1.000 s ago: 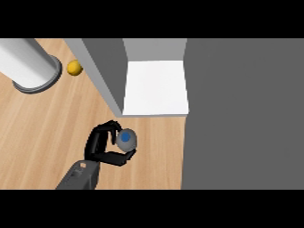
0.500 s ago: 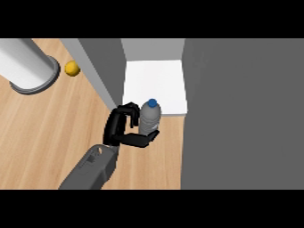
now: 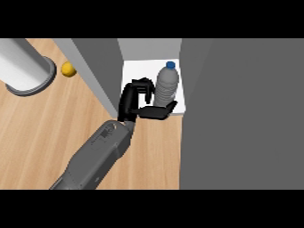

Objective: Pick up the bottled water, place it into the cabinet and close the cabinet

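The left robot hand (image 3: 136,101) is curling around the bottle (image 3: 165,87), fingers on one side and thumb across its lower part, holding it at the front edge of the cabinet (image 3: 147,67) floor. Pick-up looks done; what is left is letting go inside and closing the cabinet. The right robot hand is not showing.

Matt wood-grain counter (image 3: 29,133); clear plastic bottle (image 3: 164,87)

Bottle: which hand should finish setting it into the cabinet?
Left. The left hand is curled round the bottle, which is upright over the cabinet floor. The right hand is not in view.
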Controlling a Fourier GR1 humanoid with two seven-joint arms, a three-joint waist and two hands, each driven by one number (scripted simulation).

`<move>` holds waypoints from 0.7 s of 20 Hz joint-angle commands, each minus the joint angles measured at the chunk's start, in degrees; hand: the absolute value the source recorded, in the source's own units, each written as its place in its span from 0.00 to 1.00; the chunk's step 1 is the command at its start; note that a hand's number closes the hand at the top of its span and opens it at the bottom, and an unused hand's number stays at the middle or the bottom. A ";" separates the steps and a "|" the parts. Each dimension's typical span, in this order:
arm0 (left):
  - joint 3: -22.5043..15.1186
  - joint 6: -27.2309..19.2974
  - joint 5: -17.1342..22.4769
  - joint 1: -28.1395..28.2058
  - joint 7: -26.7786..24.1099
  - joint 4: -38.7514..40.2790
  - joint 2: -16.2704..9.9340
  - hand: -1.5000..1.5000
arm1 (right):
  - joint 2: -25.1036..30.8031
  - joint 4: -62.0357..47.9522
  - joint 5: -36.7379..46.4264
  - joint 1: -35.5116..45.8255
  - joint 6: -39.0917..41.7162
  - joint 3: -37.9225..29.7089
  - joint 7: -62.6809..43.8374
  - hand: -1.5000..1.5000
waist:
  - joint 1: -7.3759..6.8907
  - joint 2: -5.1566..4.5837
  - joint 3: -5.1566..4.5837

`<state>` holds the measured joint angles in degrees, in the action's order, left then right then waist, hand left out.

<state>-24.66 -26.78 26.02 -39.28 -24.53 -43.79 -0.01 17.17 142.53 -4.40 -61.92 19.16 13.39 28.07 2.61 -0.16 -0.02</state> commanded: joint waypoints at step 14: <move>3.40 -14.60 -0.11 -22.27 3.64 26.24 -2.17 1.00 | -0.09 3.46 -5.74 -1.76 3.26 -2.62 1.11 0.00 | 1.40 -0.94 0.04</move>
<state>-20.67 -36.79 28.73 -56.05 -22.98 -23.20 -0.53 17.07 141.71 -5.49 -62.66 22.13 10.91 30.67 3.93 -1.05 -0.02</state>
